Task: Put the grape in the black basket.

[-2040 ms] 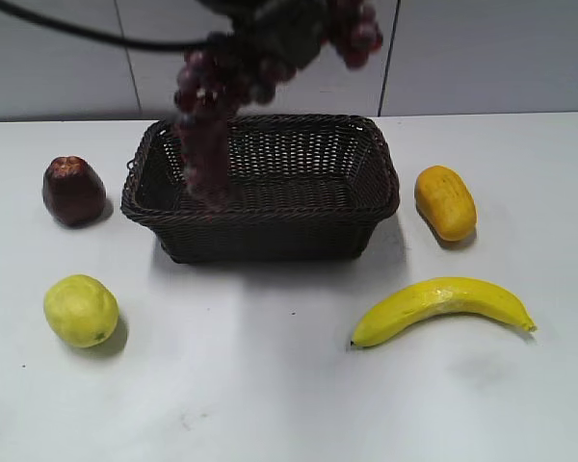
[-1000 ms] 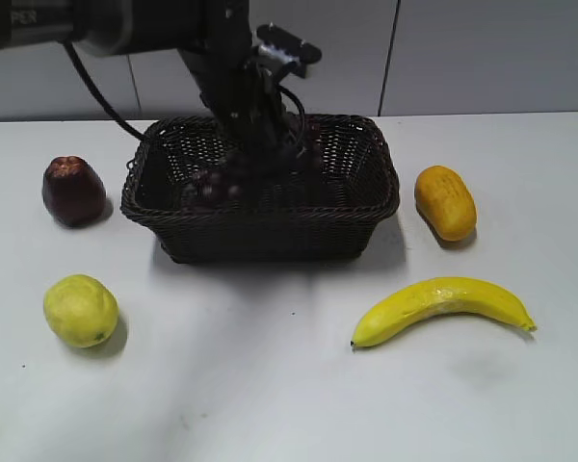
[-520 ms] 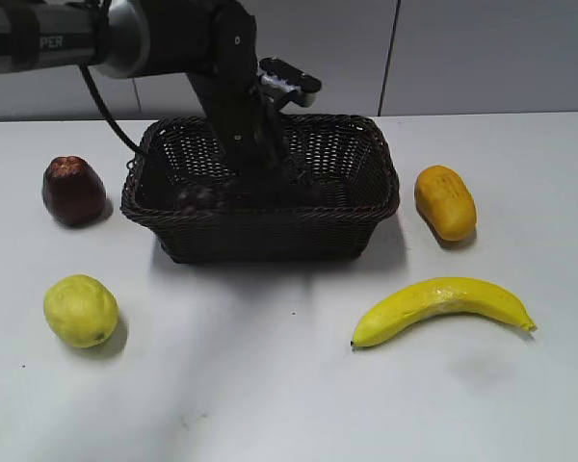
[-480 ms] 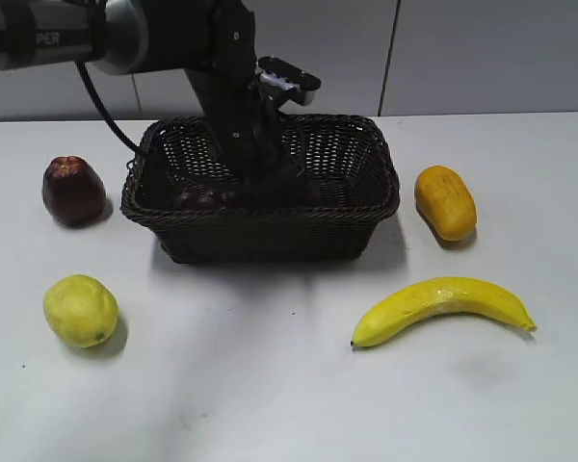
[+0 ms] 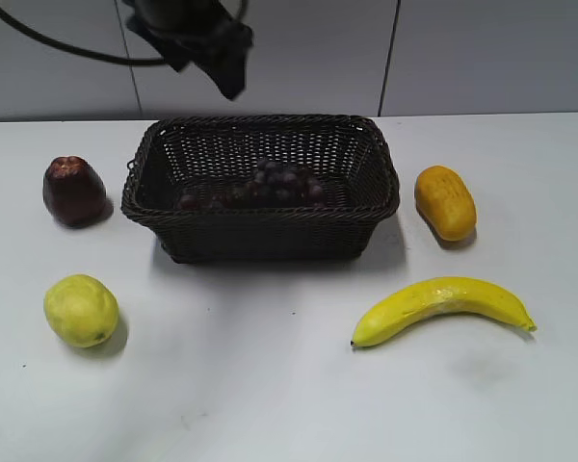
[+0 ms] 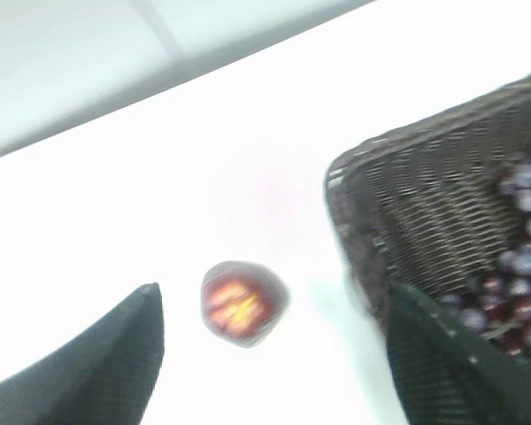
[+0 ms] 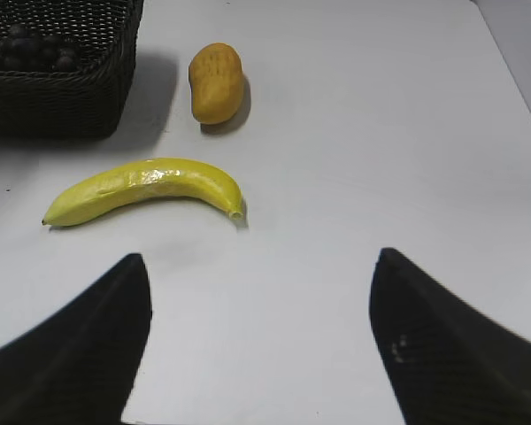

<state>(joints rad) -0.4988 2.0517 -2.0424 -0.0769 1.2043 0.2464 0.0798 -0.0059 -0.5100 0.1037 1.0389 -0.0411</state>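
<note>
The bunch of dark red-purple grapes [image 5: 260,187] lies inside the black basket [image 5: 376,207], along its floor. It also shows in the left wrist view [image 6: 518,274] and, at the top left, in the right wrist view [image 7: 31,46]. My left gripper [image 5: 226,72] is open and empty, raised above the basket's back left; in the left wrist view [image 6: 274,350] its fingers frame the table left of the basket [image 6: 398,221]. My right gripper [image 7: 258,341] is open and empty over bare table, and is out of the exterior view.
A dark red apple-like fruit [image 5: 73,191] sits left of the basket, a yellow-green round fruit [image 5: 80,310] at front left. An orange oval fruit [image 5: 444,202] sits right of the basket and a banana [image 5: 441,306] at front right.
My left gripper let go of the grapes in the basket and rose up and to the left out of it. The grapes stay lying in the basket.
</note>
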